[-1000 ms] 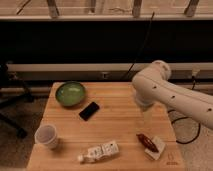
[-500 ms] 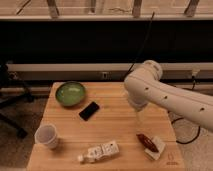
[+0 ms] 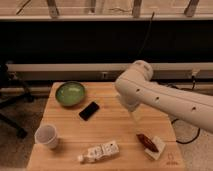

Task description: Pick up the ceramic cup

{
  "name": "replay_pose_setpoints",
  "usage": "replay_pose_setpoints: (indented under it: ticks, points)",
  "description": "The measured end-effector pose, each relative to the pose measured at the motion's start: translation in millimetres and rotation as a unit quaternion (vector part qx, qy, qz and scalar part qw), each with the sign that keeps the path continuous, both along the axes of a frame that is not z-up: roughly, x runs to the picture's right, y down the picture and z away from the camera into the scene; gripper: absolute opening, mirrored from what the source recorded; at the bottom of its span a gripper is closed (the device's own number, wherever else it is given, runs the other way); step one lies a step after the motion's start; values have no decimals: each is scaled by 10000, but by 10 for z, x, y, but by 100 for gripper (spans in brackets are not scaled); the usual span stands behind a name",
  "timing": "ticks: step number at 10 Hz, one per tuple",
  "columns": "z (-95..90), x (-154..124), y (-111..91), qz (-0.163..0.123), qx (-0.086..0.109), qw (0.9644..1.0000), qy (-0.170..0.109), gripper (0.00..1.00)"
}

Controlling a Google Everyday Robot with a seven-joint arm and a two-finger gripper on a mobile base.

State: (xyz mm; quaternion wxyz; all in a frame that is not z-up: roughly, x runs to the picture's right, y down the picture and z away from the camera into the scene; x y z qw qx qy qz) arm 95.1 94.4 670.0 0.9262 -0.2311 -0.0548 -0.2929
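Since the earlier frames, the arm (image 3: pixel 165 100) has swung leftward over the table (image 3: pixel 120 142), and its bulky joint now hangs above the middle of the far half. The objects on the table have not shifted.

We note the gripper (image 3: pixel 135 116) pointing down beneath that joint, above bare wood to the right of the black phone (image 3: pixel 89 110). Its fingers stand released, with nothing between them.

We find the ceramic cup (image 3: pixel 46 136) upright at the near left corner of the table, mouth up. It is well apart from the gripper and stands clear of the green bowl (image 3: pixel 70 93) behind it and the white bottle (image 3: pixel 99 152) lying to its right.

We judge the cup rigid, fairly light, smooth-glazed and breakable. A hard pinch or a knock against the table edge could chip it, and a glancing touch could push it off the corner.

We recommend taking it across the rim, with one finger inside and one outside the wall, or spanning the body just below the rim, squarely and with moderate force.
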Motion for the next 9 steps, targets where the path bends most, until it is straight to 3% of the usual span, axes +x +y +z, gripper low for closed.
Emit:
replay_pose_setpoints:
  ticks: [4, 6, 9]
  points:
    - [-17, -184, -22, -372, 29, 9990, -263, 80]
    - [-20, -410, -45, -593, 52, 9972, -449, 80]
    - [-24, -534, -65, -826, 54, 9948, -589, 80]
